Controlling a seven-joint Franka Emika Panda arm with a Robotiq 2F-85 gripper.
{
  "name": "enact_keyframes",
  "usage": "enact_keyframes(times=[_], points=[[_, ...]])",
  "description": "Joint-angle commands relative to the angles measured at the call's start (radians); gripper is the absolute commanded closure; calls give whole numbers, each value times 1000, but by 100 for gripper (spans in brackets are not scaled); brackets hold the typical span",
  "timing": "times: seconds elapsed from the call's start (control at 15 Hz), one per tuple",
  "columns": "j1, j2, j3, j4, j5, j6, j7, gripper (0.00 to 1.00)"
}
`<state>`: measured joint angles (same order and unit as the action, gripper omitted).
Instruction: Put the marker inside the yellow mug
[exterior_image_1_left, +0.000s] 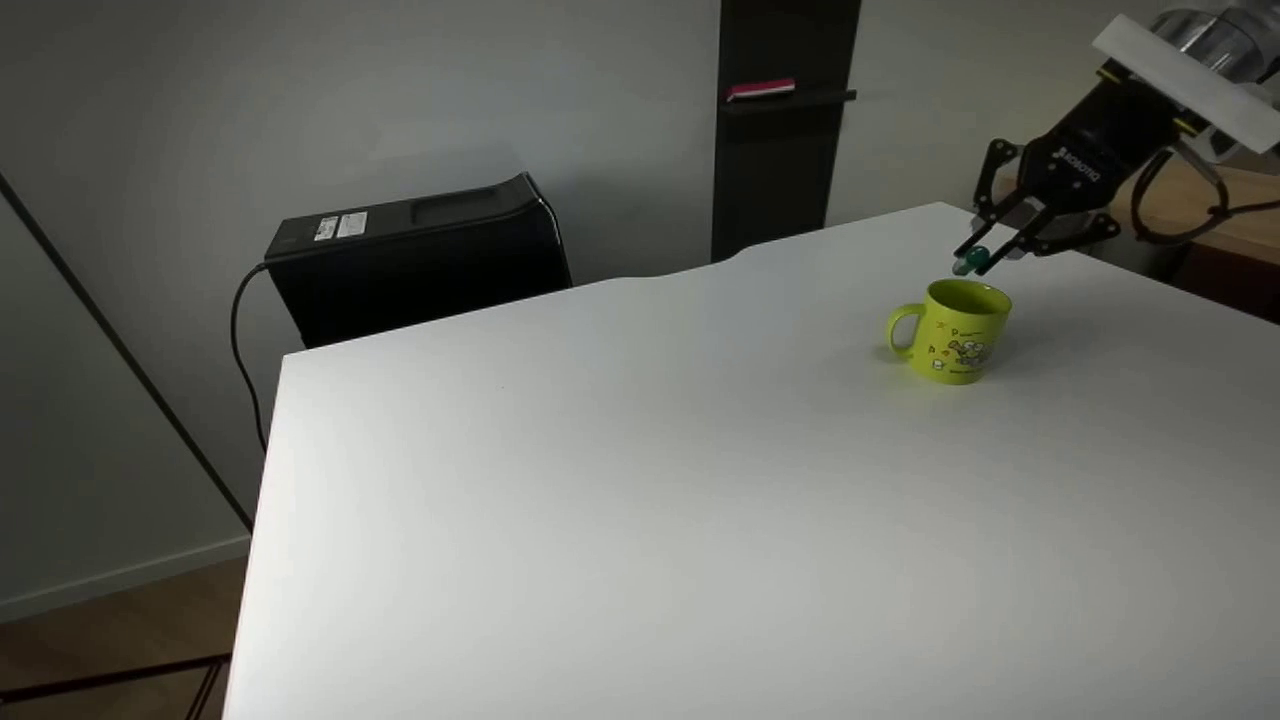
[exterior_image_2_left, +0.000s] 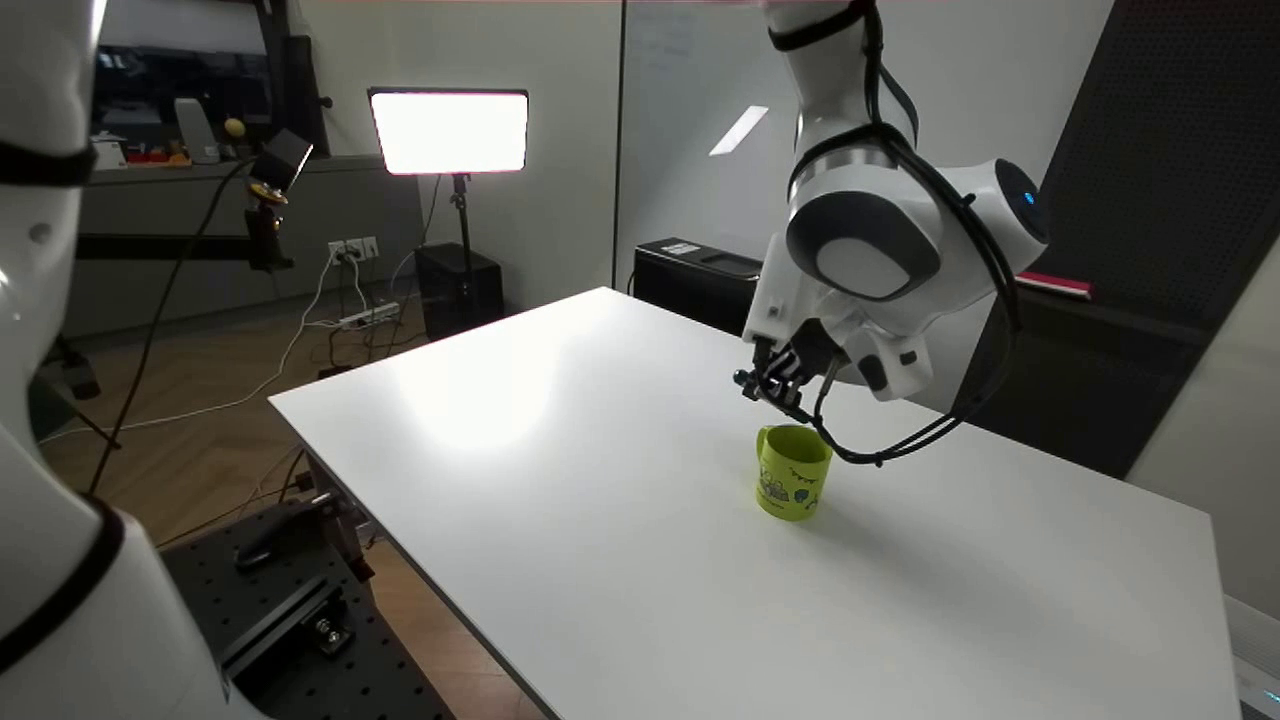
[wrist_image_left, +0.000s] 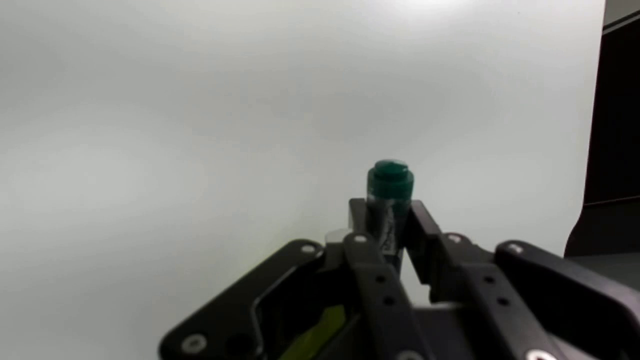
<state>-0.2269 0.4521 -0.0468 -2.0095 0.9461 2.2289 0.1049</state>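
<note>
The yellow mug (exterior_image_1_left: 958, 345) stands upright on the white table, with its handle to the left in an exterior view. It also shows in an exterior view (exterior_image_2_left: 792, 482), and a sliver of it shows behind the fingers in the wrist view (wrist_image_left: 320, 332). My gripper (exterior_image_1_left: 971, 262) is shut on the marker (wrist_image_left: 390, 187), whose green end sticks out past the fingertips (wrist_image_left: 386, 206). The marker's other end is mostly hidden by the fingers. The green end also shows in an exterior view (exterior_image_2_left: 741, 377). The gripper and marker are higher than the mug's rim, apart from it, and tilted.
The white table (exterior_image_1_left: 620, 500) bears the mug. A black box-shaped device (exterior_image_1_left: 420, 250) stands behind the table's far edge. A cable loop (exterior_image_2_left: 880, 455) hangs from the wrist close to the mug in an exterior view. A bright light panel (exterior_image_2_left: 450, 132) stands beyond the table.
</note>
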Motion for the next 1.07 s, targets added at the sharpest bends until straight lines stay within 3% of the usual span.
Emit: enact_keyframes(times=[0.0,1.0], points=[[-9,45,-14,55,68,-66,-19,94],[-19,103,-73,73,124,-139,-10,94]])
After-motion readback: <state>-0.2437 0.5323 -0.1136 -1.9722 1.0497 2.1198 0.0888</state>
